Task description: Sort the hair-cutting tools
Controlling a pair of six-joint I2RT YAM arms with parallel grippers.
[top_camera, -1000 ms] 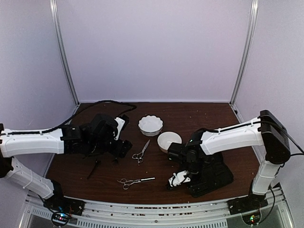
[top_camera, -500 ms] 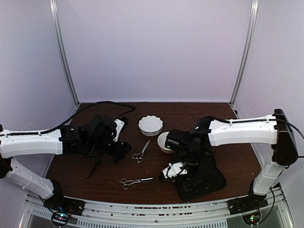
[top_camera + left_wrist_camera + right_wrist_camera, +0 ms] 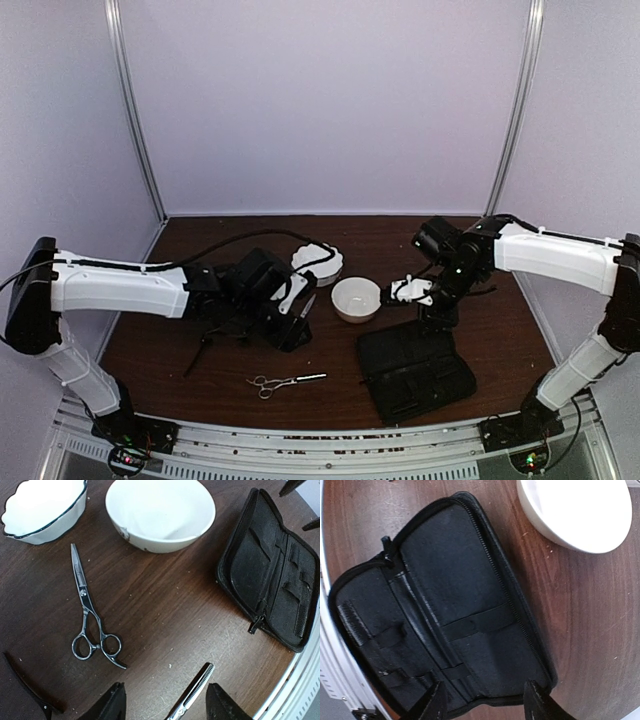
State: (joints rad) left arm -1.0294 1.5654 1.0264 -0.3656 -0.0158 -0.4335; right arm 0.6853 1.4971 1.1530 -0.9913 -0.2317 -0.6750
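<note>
One pair of silver scissors point(image 3: 92, 625) lies closed on the brown table, tips toward the scalloped bowl. In the top view my left gripper point(image 3: 293, 325) hovers over it and hides most of it. The second pair of scissors point(image 3: 286, 381) lies near the front edge, and its toothed blade tip point(image 3: 196, 690) shows between my left fingers. My left gripper point(image 3: 165, 707) is open and empty. One thin black clip point(image 3: 197, 355) lies to the left and also shows in the left wrist view point(image 3: 27, 685). My right gripper point(image 3: 430, 315) is open and empty above the far end of the case; in its wrist view point(image 3: 487, 705) the jaws stand wide apart.
A white scalloped bowl point(image 3: 318, 262) and a plain white bowl point(image 3: 356, 298) stand mid-table. A black zip case point(image 3: 415, 372) lies open at the front right, its straps and pockets visible point(image 3: 445, 610). A black cable point(image 3: 230, 238) runs along the back left.
My left gripper moved right, over the nearer-centre scissors. My right arm lifted off the case and swung back and right, behind it. The case now lies uncovered and open.
</note>
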